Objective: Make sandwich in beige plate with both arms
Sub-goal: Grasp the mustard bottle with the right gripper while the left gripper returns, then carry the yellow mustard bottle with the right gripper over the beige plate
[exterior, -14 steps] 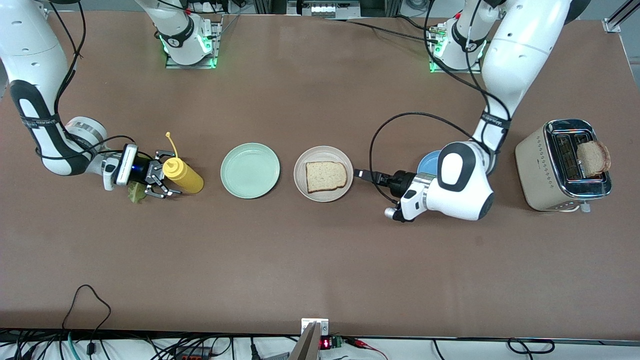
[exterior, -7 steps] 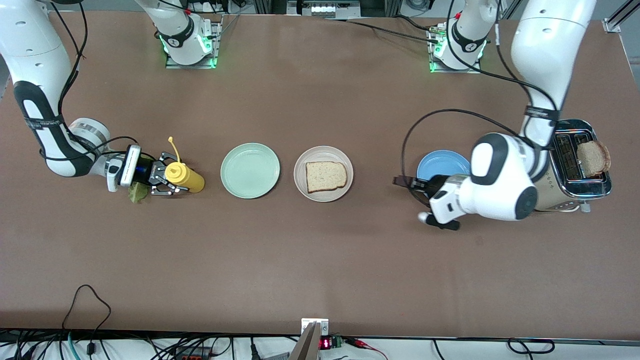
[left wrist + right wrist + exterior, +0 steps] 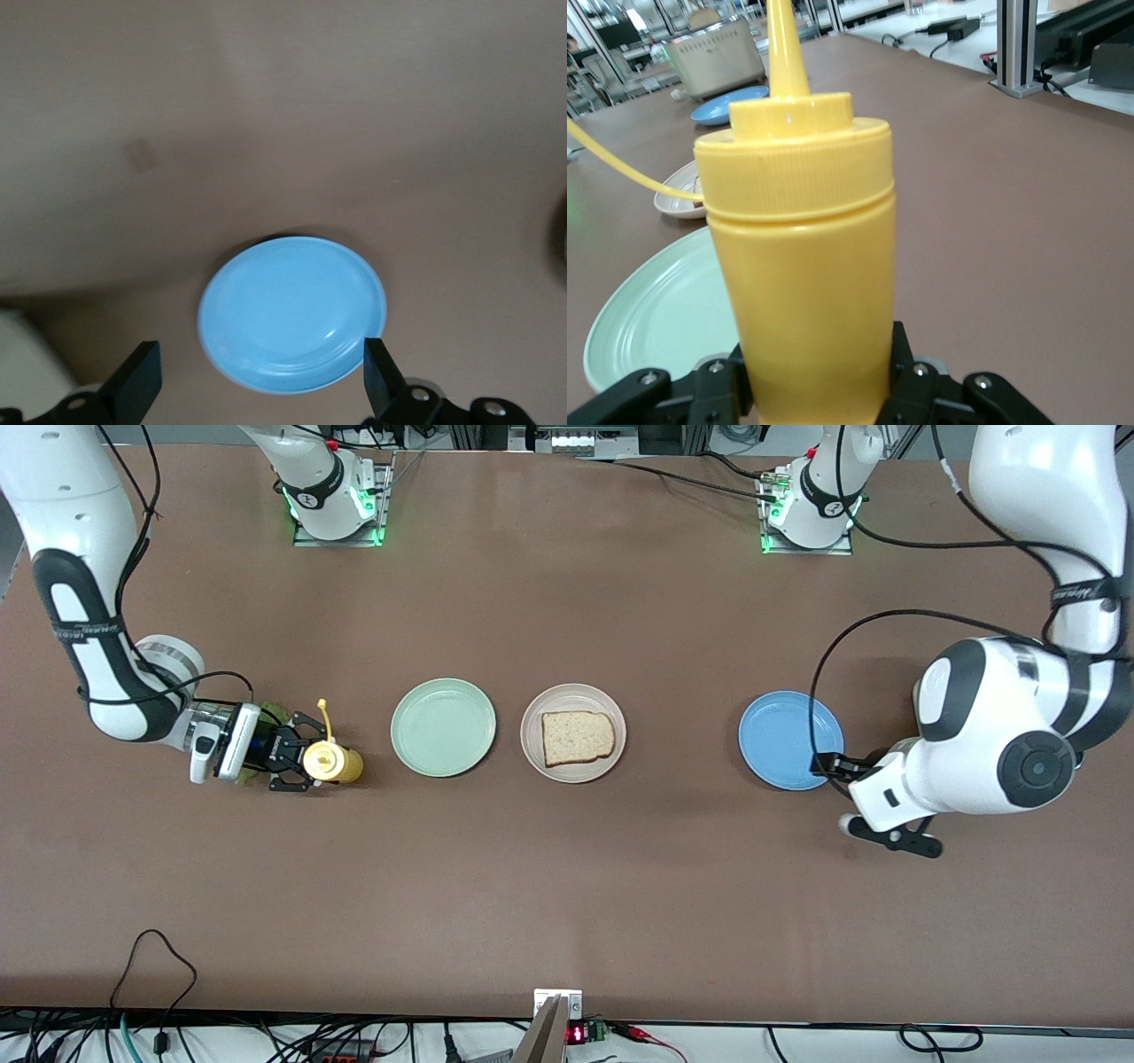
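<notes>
From my remote station, I see the right gripper [image 3: 306,760] clamped on a yellow squeeze bottle [image 3: 332,763] at the right arm's end of the brown table [image 3: 567,886], its black fingers [image 3: 908,376] pressed against both sides of the bottle's body. In the right wrist view the bottle [image 3: 799,257] fills the picture, spout pointing up, a thin yellow cap tether curling off to one side. A green lettuce leaf [image 3: 270,715] shows just beside the right gripper, partly hidden by it.

The beige plate [image 3: 573,732] sits mid-table with one slice of bread [image 3: 578,737] lying flat on it. A mint-green plate [image 3: 443,727] lies just beside it, toward the right arm's end.

Toward the left arm's end, a blue plate [image 3: 784,740] rests well apart from the beige one. The left gripper [image 3: 833,764] hangs over the blue plate's edge, holding nothing. In the left wrist view its fingers [image 3: 383,379] stand wide apart with the blue plate [image 3: 292,312] between them below.
</notes>
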